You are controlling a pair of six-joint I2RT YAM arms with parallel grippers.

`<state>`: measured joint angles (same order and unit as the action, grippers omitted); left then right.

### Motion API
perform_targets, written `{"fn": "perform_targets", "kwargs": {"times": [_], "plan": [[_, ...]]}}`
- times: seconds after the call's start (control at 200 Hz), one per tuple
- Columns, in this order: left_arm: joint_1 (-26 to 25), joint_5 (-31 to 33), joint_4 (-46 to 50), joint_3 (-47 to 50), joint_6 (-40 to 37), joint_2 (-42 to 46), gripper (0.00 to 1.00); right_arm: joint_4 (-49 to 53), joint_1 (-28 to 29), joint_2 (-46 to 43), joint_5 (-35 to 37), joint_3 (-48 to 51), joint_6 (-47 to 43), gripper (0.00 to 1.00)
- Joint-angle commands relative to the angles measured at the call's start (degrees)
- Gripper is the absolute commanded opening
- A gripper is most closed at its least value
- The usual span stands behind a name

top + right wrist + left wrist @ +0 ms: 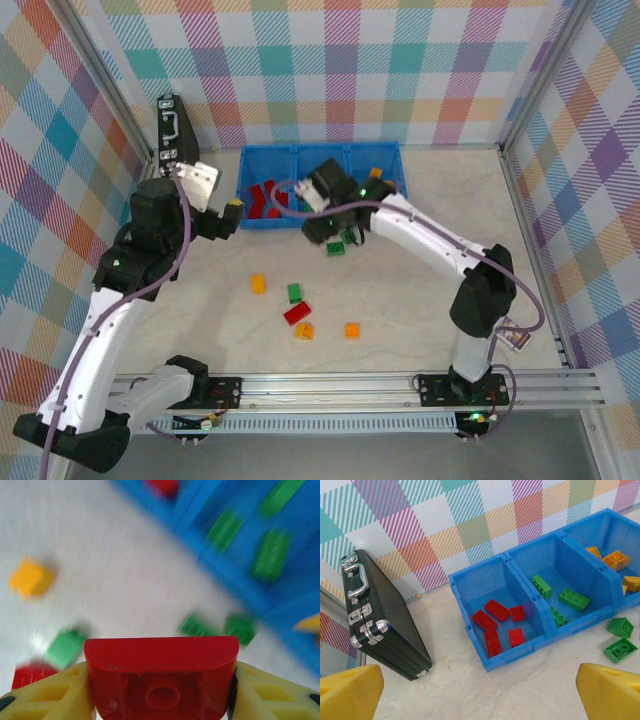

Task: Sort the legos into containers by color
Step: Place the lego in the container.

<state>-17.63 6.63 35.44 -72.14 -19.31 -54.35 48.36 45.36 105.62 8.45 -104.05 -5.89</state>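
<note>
The red brick (161, 677) is pinched between the right fingers (45, 697), above the table (430, 290) and near the front of the bins (520, 656). It is not yet in a bin.

The sorting looks partly done. The left bin holds five red legos (497, 611), the middle bin three green ones (574, 599), and the right bin several orange ones (615, 559). No colour seems to be mixed.

Two green bricks (620, 627) lie on the table just beside the front wall of the bins. Farther toward the arms lie three orange bricks (258, 284), one green brick (295, 292) and one red brick (297, 312). So about seven loose pieces are left, plus the held one, which by its colour belongs in the left bin.

The left fingers (347, 692) are spread wide with nothing between them, near the black case (385, 630).
</note>
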Motion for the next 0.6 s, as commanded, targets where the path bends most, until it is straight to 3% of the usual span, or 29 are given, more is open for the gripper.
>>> {"fn": "perform_targets", "kwargs": {"times": [0.0, 0.17, 0.285, 0.595], "plan": [[1.17, -2.41, 2.15, 0.59, 0.32, 2.74, 0.99, -0.78, -0.54, 7.8, -1.6, -9.75, -7.56, 0.49], [1.37, -8.75, 3.69, 1.02, -0.43, 5.77, 0.99, -2.47, -0.78, 22.59, -2.13, -30.06, -13.88, 0.5], [1.37, -14.4, 6.14, 1.84, -2.83, 7.08, 0.99, -5.95, -1.07, 29.38, -1.57, -38.48, -17.17, 0.51], [0.72, -18.03, 5.01, 8.31, -3.8, 9.86, 1.0, -13.99, -1.69, 38.15, -1.85, -43.69, -22.48, 0.56]]}}
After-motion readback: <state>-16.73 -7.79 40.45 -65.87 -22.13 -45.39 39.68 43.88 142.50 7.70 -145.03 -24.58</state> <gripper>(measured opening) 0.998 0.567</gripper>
